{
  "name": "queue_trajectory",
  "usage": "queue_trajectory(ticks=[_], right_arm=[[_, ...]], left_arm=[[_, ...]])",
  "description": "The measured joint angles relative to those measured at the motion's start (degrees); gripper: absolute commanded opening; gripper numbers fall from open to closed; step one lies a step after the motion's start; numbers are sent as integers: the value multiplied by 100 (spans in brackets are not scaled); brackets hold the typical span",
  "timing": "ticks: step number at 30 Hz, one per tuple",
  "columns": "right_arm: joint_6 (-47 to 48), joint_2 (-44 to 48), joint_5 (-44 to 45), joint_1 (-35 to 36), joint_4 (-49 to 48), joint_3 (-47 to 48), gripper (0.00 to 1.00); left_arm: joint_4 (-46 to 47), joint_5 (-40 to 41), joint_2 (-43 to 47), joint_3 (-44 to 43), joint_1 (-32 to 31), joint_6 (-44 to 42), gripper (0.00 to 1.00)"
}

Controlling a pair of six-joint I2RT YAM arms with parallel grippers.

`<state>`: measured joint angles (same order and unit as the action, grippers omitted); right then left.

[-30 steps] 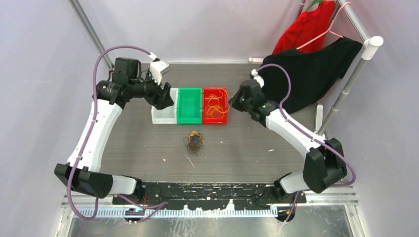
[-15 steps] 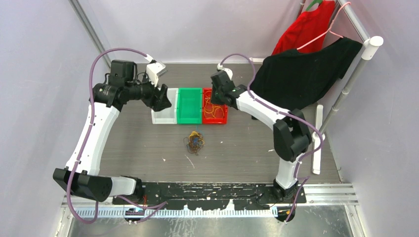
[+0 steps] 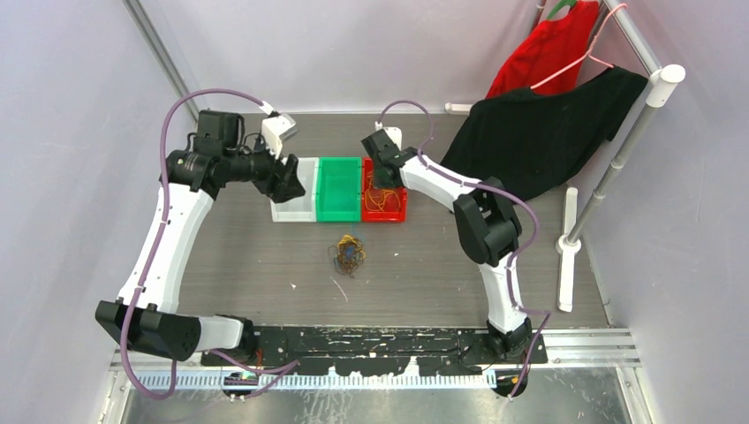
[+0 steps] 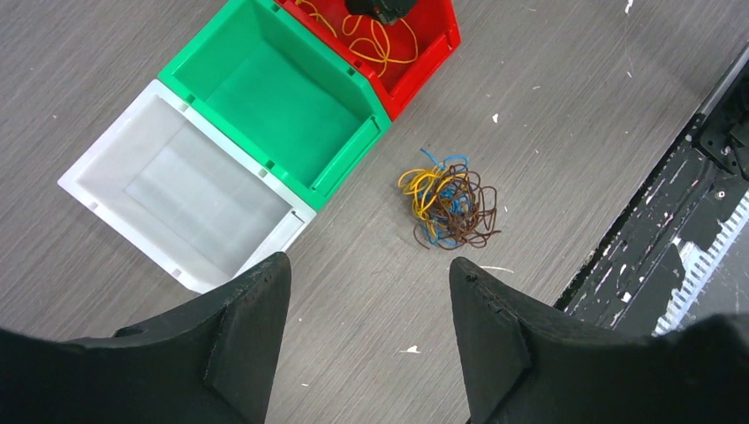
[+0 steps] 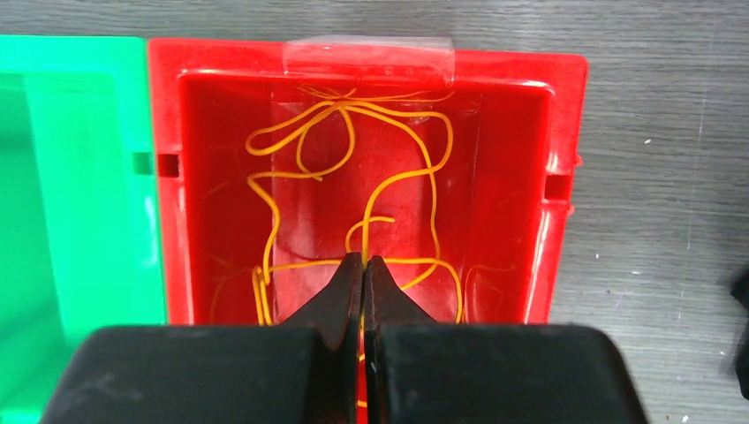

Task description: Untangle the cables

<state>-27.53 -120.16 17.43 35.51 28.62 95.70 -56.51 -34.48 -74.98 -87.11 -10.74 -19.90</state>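
A tangle of orange-yellow, brown and blue cables (image 3: 348,254) lies on the grey table in front of the bins; it also shows in the left wrist view (image 4: 449,205). More orange cable (image 5: 340,104) lies looped in the red bin (image 5: 168,177). My right gripper (image 5: 364,259) hangs over the red bin (image 3: 385,218), shut, with an orange strand pinched between its tips; in the top view it (image 3: 382,175) is above the bin's back half. My left gripper (image 4: 366,261) is open and empty, high above the table near the white bin (image 4: 177,185), beside it in the top view (image 3: 290,181).
A green bin (image 3: 338,188) stands between the white bin (image 3: 291,210) and the red one. Black cloth (image 3: 548,124) and red cloth (image 3: 548,49) hang on a rack at the back right. A white post (image 3: 565,256) stands at the right. A black base plate (image 3: 380,340) runs along the near edge.
My right arm has swung left, from beside the red bin's right side to over the bin. My left gripper has shifted only slightly.
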Motion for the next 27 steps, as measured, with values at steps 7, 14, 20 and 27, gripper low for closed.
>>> queue_trajectory(ticks=[7, 14, 20, 27], right_arm=[[87, -310, 269, 85, 127, 90, 1], [129, -114, 439, 146, 151, -55, 41], [170, 629, 450, 146, 144, -236, 53], [173, 1064, 457, 146, 151, -236, 62]], left_arm=[[-127, -116, 0, 0, 72, -136, 67], [-155, -273, 0, 0, 179, -133, 72], [-166, -378, 0, -9, 245, -105, 72], [-256, -426, 0, -63, 308, -107, 73]])
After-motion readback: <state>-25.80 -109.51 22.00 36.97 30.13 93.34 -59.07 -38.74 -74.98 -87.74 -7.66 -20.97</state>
